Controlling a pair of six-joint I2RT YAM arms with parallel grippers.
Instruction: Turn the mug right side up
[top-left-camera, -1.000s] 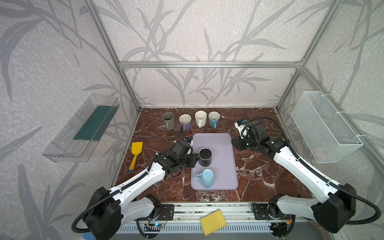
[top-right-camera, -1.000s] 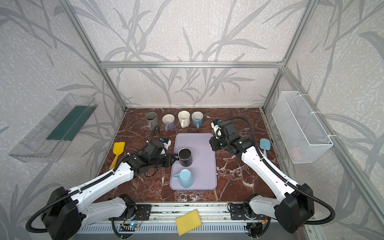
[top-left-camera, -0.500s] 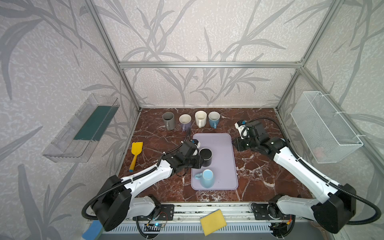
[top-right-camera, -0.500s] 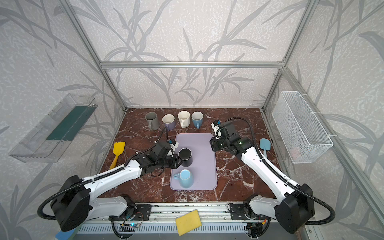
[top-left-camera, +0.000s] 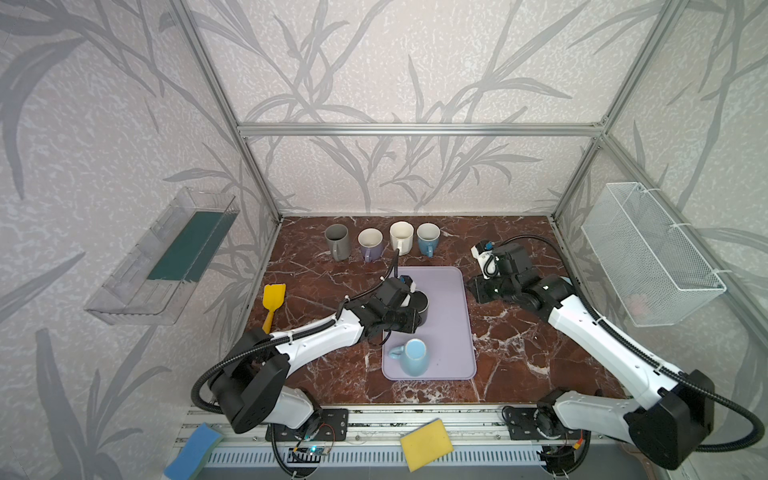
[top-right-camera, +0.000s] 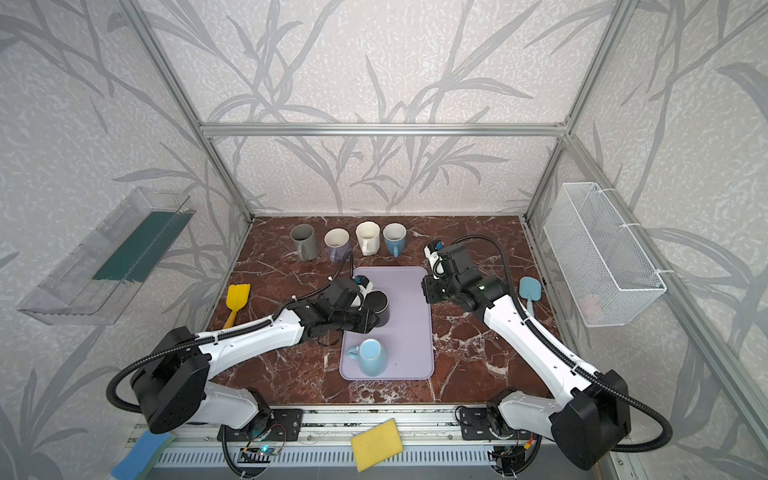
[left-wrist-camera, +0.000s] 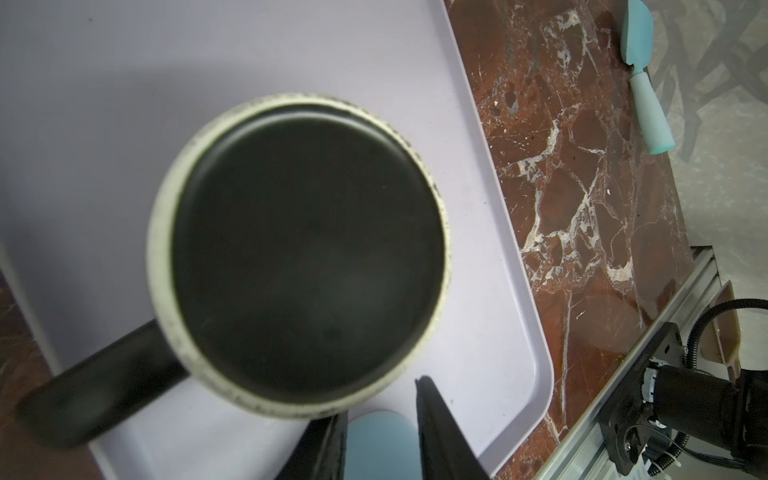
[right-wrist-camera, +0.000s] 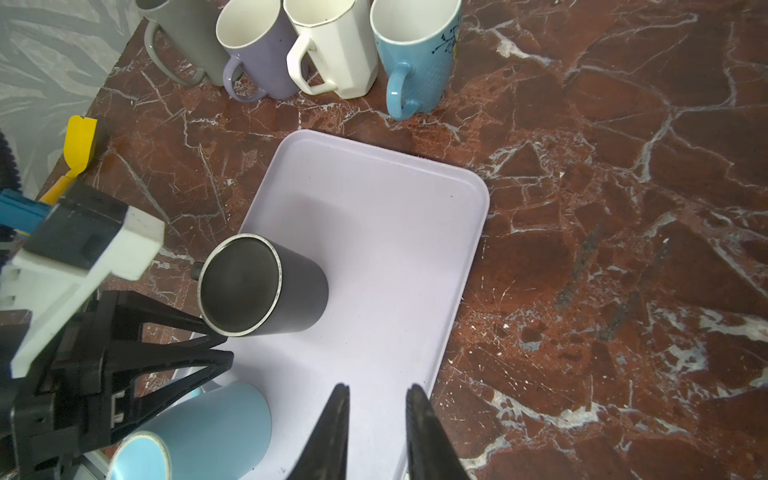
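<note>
A black mug (top-left-camera: 420, 304) (top-right-camera: 376, 304) stands upside down on the lavender tray (top-left-camera: 451, 316) (right-wrist-camera: 374, 232). In the left wrist view its flat base (left-wrist-camera: 307, 249) fills the picture, with the handle off to one side. My left gripper (right-wrist-camera: 226, 347) (left-wrist-camera: 382, 403) hangs low beside the mug's wall, on the side facing a light blue mug (top-left-camera: 413, 357) (right-wrist-camera: 208, 424), which is also upside down. Its jaws stand narrowly open with nothing between them, and the handle is not in them. My right gripper (right-wrist-camera: 378, 388) (top-left-camera: 477, 291) hovers over the tray's right edge, narrowly open and empty.
Several upright mugs (top-left-camera: 382, 243) line the back of the marble table. A yellow spatula (top-left-camera: 272, 301) lies at the left and a blue spatula (top-right-camera: 530, 291) at the right. A wire basket (top-left-camera: 648, 249) hangs on the right wall and a clear shelf (top-left-camera: 166, 257) on the left.
My left arm has reached further right, bringing its wrist over the black mug and its fingers down beside it. The right arm and the light blue mug have stayed put, but the black mug has shifted a little to the right and back.
</note>
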